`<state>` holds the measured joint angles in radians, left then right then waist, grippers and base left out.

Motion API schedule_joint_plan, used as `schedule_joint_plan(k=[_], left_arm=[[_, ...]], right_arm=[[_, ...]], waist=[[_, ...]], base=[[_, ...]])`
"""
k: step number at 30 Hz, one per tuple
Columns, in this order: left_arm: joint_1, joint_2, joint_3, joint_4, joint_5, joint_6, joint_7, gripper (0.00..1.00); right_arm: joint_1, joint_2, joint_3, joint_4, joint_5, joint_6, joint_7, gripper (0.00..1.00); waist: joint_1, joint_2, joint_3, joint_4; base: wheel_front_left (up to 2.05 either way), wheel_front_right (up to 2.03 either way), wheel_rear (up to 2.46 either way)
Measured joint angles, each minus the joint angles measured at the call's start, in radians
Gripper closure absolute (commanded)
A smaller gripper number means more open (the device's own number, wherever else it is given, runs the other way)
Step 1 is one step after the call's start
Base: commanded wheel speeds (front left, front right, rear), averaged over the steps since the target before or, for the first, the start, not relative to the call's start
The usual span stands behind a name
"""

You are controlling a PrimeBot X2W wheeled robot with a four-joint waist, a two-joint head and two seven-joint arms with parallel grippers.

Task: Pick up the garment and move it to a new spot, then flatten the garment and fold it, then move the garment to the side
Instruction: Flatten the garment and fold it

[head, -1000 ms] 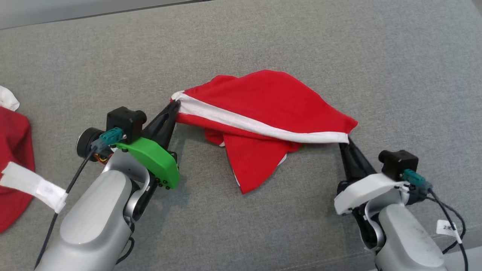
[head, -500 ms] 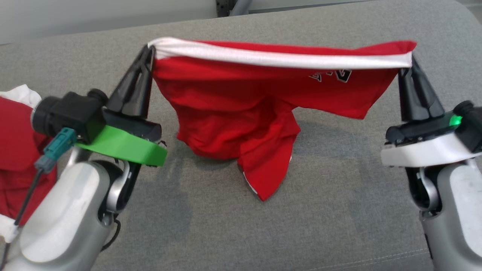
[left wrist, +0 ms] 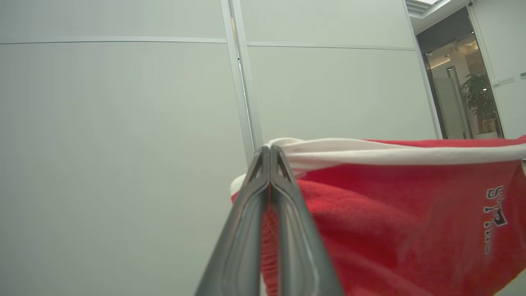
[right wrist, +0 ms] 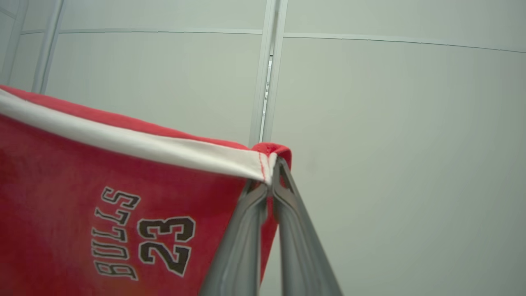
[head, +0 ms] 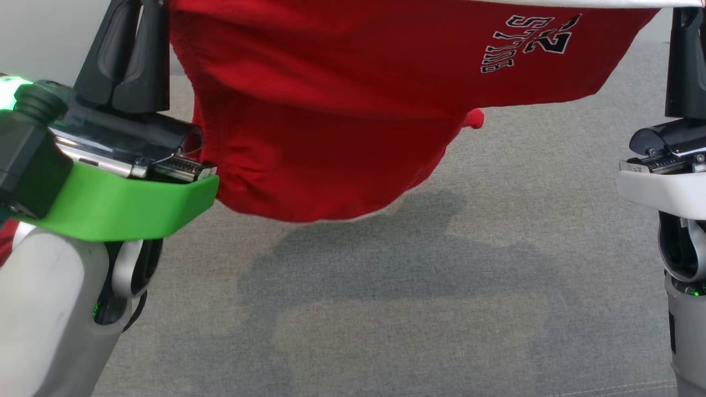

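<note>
In the head view, I see the red fabric garment with a white band and black lettering [head: 331,110] hanging in the air between my two arms. Its lowest fold is clear of the grey fabric-covered surface [head: 441,309], which carries its shadow. The left end effector [head: 140,14] rises from its green wrist cover [head: 110,207] at the cloth's left edge. The right end effector [head: 683,16] rises from its white wrist cover [head: 662,193] at the cloth's right edge. Both sets of tips run up to the top of the frame, so I cannot judge the grip from here.

In the left wrist view, the left end effector [left wrist: 270,151] has its two fingers pressed together, pinching the end of the white band. The garment runs off to the right in front of pale wall panels [left wrist: 123,123].

In the right wrist view, the right end effector [right wrist: 272,181] is clamped tight on the band's other corner. The garment spreads away to the left, and its lettering, turned sideways, reads BULLS 23.
</note>
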<state>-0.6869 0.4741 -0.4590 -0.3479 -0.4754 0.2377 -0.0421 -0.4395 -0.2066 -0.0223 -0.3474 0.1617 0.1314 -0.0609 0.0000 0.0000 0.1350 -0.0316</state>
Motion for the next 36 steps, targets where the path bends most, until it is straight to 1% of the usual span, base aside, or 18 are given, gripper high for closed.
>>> schedule_joint_plan(k=[8, 12, 16, 21, 26, 28, 32, 36], left_arm=[[0.012, 0.000, 0.000, -0.002, -0.016, 0.007, 0.010, 1.00], [-0.007, -0.012, -0.001, 0.032, -0.027, -0.012, -0.004, 1.00], [-0.079, -0.033, 0.002, 0.097, -0.037, -0.048, -0.040, 1.00], [-0.225, -0.088, -0.003, 0.259, -0.051, -0.119, -0.096, 1.00], [-0.411, -0.172, -0.005, 0.469, -0.069, -0.199, -0.171, 1.00], [-0.481, -0.201, -0.002, 0.562, -0.069, -0.226, -0.191, 1.00], [-0.601, -0.244, 0.026, 0.741, -0.056, -0.262, -0.214, 1.00], [-0.655, -0.277, 0.066, 0.859, -0.027, -0.293, -0.216, 1.00]], right_arm=[[-0.009, 0.004, -0.007, 0.029, 0.030, 0.000, 0.020, 1.00], [-0.068, -0.006, -0.006, 0.072, 0.050, 0.000, 0.021, 1.00], [-0.167, -0.026, 0.003, 0.139, 0.075, 0.000, 0.015, 1.00], [-0.361, -0.059, 0.031, 0.299, 0.105, 0.000, 0.000, 1.00], [-0.590, -0.064, 0.070, 0.510, 0.119, 0.000, -0.049, 1.00], [-0.680, -0.055, 0.077, 0.600, 0.119, 0.000, -0.085, 1.00], [-0.840, -0.021, 0.086, 0.783, 0.112, 0.000, -0.158, 1.00], [-0.926, 0.021, 0.117, 0.924, 0.110, 0.000, -0.193, 1.00]], waist=[[0.0000, 0.0000, 0.015, 0.002], [0.0000, 0.0000, 0.042, 0.002], [0.0000, 0.0000, 0.081, 0.004], [0.0000, 0.0000, 0.140, 0.009], [0.0000, 0.0000, 0.205, 0.018], [0.0000, 0.0000, 0.231, 0.023], [0.0000, 0.0000, 0.279, 0.029], [0.0001, 0.0000, 0.318, 0.028]], base=[[0.00, 0.00, 0.00], [0.00, 0.00, 0.00], [0.00, 0.00, 0.00], [0.00, 0.00, 0.00], [0.00, 0.00, 0.00], [0.00, 0.00, 0.00], [0.00, 0.00, 0.00], [0.00, 0.00, 0.00]])
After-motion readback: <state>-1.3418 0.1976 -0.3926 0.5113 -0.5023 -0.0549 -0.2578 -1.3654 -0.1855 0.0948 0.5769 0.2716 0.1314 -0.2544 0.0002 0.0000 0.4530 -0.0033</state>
